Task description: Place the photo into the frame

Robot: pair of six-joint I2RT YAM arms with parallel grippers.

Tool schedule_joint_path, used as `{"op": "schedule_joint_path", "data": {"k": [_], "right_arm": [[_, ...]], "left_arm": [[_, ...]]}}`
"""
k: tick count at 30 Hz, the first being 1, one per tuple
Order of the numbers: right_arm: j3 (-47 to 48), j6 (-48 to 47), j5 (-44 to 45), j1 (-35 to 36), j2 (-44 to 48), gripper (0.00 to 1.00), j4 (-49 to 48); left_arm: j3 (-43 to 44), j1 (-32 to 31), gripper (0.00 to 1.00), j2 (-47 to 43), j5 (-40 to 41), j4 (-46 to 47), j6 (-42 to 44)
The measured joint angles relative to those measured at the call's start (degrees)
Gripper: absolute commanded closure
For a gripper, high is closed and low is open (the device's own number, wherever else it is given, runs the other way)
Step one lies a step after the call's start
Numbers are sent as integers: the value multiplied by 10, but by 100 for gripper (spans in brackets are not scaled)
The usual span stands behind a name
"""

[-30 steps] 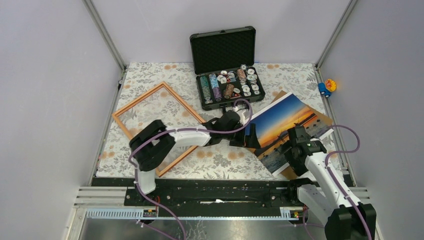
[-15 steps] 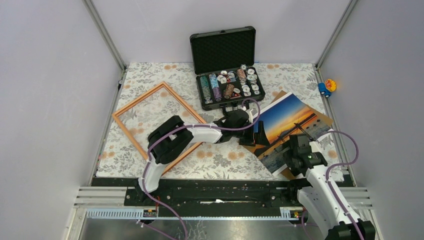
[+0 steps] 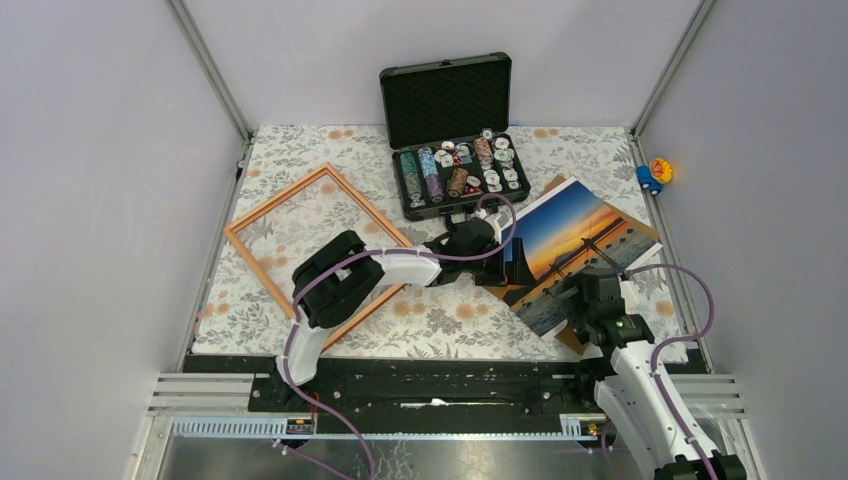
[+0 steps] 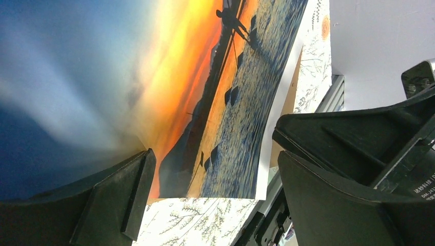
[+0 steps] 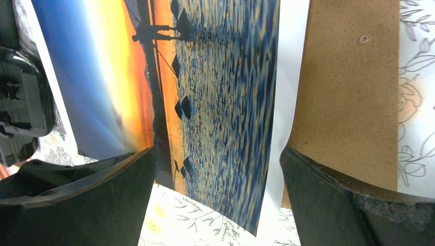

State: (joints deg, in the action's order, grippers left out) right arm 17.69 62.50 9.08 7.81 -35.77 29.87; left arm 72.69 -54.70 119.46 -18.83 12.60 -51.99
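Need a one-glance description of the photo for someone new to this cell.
On the floral table, look right of the open black chip case: the photo sits there at an angle. It is the glossy orange sunset over blue water, with a plain brown board under it; the wooden frame on the left is empty.

The photo (image 3: 585, 238) lies on the backing board (image 5: 349, 102), right of the frame (image 3: 276, 200)

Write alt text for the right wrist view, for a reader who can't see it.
The sunset photo fills the middle of the view, seen between the wide-open black jaws of the right gripper. A brown backing board shows from under the photo's right edge, and both lie on a floral tablecloth.
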Motion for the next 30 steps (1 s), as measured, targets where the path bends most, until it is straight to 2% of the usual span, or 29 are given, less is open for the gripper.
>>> {"op": "schedule_joint_path", "data": {"k": [10,17,23,25,26,30], "right_arm": [[4,-5,-19,0,50,1,16],[28,5,59,0,61,4,63],[28,-10,74,-1,-12,14,47],[28,-19,73,-6,-30,31,40],[28,-23,71,-11,-33,34,37],[27,-27,49,-54,-31,33,23]], "left_arm": [[-5,0,1,-3,9,6,6],[-20,-1,1,-8,13,26,7],[-36,-1,1,-12,14,49,8],[-41,-1,1,-13,13,57,8],[-44,-1,1,-13,13,61,8],[-50,0,1,-14,12,74,9]]}}
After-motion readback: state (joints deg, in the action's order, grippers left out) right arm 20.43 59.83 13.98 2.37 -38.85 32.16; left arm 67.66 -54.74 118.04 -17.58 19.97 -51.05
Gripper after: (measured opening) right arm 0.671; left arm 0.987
